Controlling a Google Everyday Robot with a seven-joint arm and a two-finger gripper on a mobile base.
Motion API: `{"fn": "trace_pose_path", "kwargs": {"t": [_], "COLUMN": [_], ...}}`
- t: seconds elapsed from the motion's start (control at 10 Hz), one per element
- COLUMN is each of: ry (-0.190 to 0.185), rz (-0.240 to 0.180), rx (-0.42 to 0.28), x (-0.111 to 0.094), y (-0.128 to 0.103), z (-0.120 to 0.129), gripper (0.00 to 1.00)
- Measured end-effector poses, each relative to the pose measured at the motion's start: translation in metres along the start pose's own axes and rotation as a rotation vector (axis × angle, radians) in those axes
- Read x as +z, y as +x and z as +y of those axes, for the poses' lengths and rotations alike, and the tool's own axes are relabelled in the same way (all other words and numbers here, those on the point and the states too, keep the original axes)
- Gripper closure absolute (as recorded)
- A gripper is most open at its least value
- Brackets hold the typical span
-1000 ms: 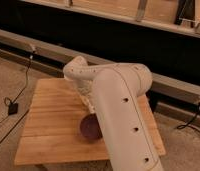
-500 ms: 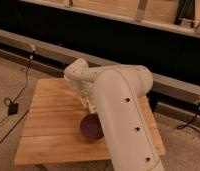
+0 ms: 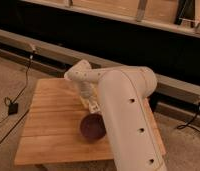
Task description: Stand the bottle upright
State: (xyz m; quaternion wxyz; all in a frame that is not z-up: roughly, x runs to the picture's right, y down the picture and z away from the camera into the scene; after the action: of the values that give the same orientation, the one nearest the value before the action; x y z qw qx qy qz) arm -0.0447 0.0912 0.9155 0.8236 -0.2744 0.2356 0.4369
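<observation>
Concrete floor spreads out behind my work area, with a long pale rail against the dark wall and cables trailing at the left. On it stands the slatted wooden table, which carries everything I care about.

My arm takes up most of the right half of the view. Its thick white link rises from the near edge and folds back down toward the middle of the table, hiding the boards behind it. Just beside its lower link sits the dark purple bowl, upright, near the front of the table.

The gripper hangs low over the boards just beyond the bowl's far rim, pointing down. Its jaws are spread only part of the way, and I see nothing clamped between them.

The bottle is the hard part. I read it as the small pale shape right at the fingertips, between them and the bowl's far rim, partly covered by the arm. I cannot separate it cleanly from the fingers, and I cannot tell which way its long axis runs or whether it touches the bowl.

My judgement is that the bottle lies directly under the tool, on the bowl side. The grasp depends on squaring the jaws across that axis without nudging the bowl.
</observation>
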Motion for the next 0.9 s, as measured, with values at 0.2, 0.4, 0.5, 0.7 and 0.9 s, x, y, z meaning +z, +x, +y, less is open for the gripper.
{"fn": "trace_pose_path", "kwargs": {"t": [0.2,0.4,0.5,0.7,0.9], "ry": [-0.002,-0.002,-0.003,-0.008,-0.009], "rz": [-0.050,-0.072,-0.079,-0.095,-0.102], "rx": [0.022,0.037,0.044,0.051,0.047], "x": [0.0002,0.0011,0.0016,0.0011,-0.0015], "y": [-0.0040,-0.0018,-0.0007,-0.0030,-0.0074], "z": [-0.0005,-0.0014,-0.0017,0.0005,0.0029], "gripper": [0.38,0.38,0.38,0.38,0.38]}}
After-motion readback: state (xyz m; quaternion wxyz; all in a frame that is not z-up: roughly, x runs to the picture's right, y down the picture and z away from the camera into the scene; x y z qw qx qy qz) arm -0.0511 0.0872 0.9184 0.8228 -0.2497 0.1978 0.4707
